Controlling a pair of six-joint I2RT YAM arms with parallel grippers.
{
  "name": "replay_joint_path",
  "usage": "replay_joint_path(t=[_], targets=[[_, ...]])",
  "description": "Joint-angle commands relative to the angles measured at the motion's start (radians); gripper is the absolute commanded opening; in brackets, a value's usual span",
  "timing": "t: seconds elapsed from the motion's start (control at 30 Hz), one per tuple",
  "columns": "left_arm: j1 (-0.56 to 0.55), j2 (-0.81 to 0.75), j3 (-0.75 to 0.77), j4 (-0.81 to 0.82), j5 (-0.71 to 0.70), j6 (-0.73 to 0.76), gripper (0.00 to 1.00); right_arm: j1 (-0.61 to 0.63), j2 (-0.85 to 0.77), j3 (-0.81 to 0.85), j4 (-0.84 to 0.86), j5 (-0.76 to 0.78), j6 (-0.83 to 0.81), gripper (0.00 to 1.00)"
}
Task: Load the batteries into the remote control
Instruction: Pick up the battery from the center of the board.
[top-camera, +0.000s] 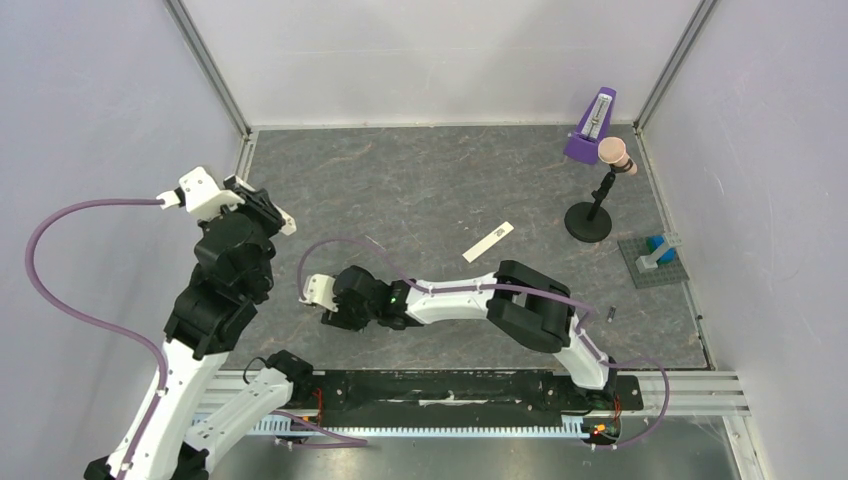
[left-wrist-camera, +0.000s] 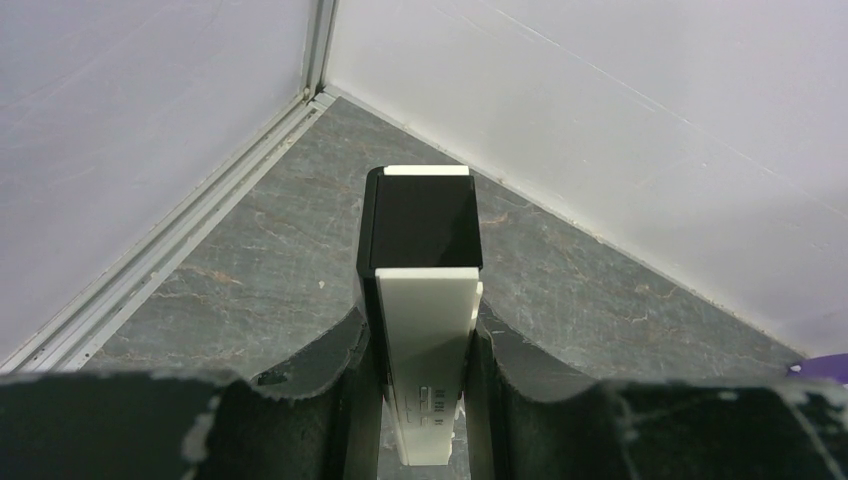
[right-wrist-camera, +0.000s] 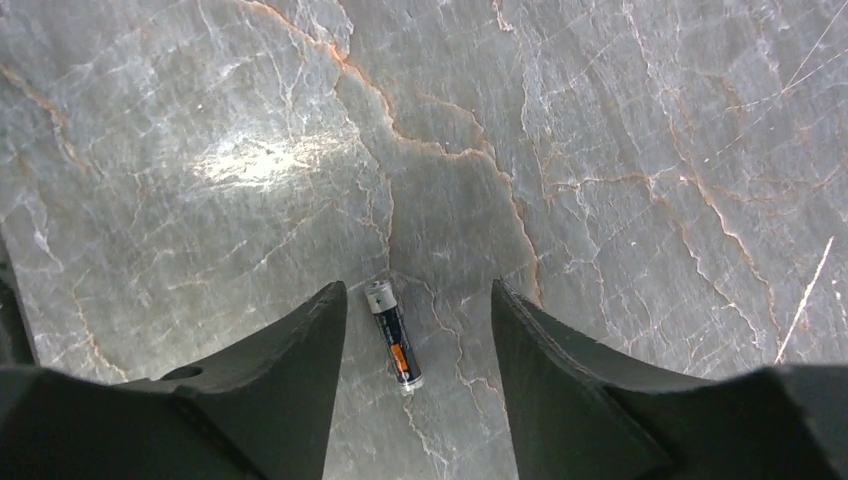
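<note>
Fingers (right-wrist-camera: 300, 370) of R gripper (right-wrist-camera: 418, 292) spread wide, empty, straddling battery (right-wrist-camera: 393, 338) lying on table (right-wrist-camera: 600, 150). Light, hard, slick, prob. rolls: pinch across mid-body. L gripper (left-wrist-camera: 422, 325) clamps remote control (left-wrist-camera: 420, 230), recess showing.

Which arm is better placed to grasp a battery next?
The right. The right gripper is open, and a battery lies between its jaws, so it likely needs only to lower and close. The left gripper is shut on the remote control, so it is occupied.
</note>
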Motion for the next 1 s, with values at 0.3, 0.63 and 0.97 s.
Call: replay_joint_path(t=[0.3,0.63,0.97], targets=[[0.002,-0.023,0.014,0.009,-0.007,0.002,0.02,-0.027,0.034,0.087,-0.182,-0.012,0.041,0.59],[0.002,-0.018,0.006,0.010,0.002,-0.010,0.02,-0.034,0.072,0.072,-0.171,0.033,0.021,0.26],[0.003,-0.007,-0.019,0.021,0.065,-0.046,0.02,-0.069,-0.116,-0.072,-0.061,0.091,0.113,0.14]])
